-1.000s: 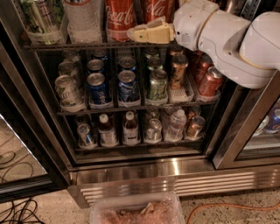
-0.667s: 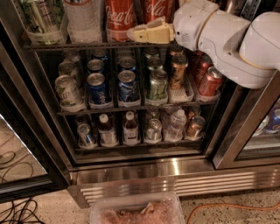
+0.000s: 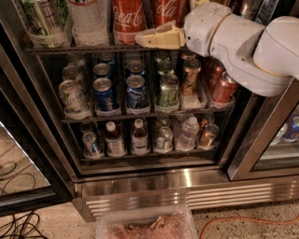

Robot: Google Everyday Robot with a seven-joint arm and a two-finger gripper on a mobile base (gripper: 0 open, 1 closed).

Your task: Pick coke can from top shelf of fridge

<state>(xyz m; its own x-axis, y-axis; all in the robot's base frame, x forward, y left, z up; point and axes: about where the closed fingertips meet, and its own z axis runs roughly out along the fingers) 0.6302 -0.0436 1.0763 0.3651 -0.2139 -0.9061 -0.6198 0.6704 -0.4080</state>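
Floor, nearest: clear plastic bin (image 3: 142, 225), orange cable (image 3: 243, 221). Fridge (image 3: 140, 179): lower racks hold mixed cans and bottles, none wanted. White arm (image 3: 243, 46) enters from the right, laying the gripper (image 3: 142, 40) sideways along the top shelf (image 3: 70, 48) rail; open or closed, cannot tell. Coke can (image 3: 126, 18): upright behind the gripper's tip, not held. Obstructions: water bottle (image 3: 88, 18) left, second cola can (image 3: 163, 9) right, close-packed.

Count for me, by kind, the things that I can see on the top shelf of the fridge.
Coke cans: 2
Clear bottle: 1
Green patterned can: 1
Total: 4 in view. The arm hides the right end of the top shelf. The gripper is in front of the two cans, just above the shelf's front rail.
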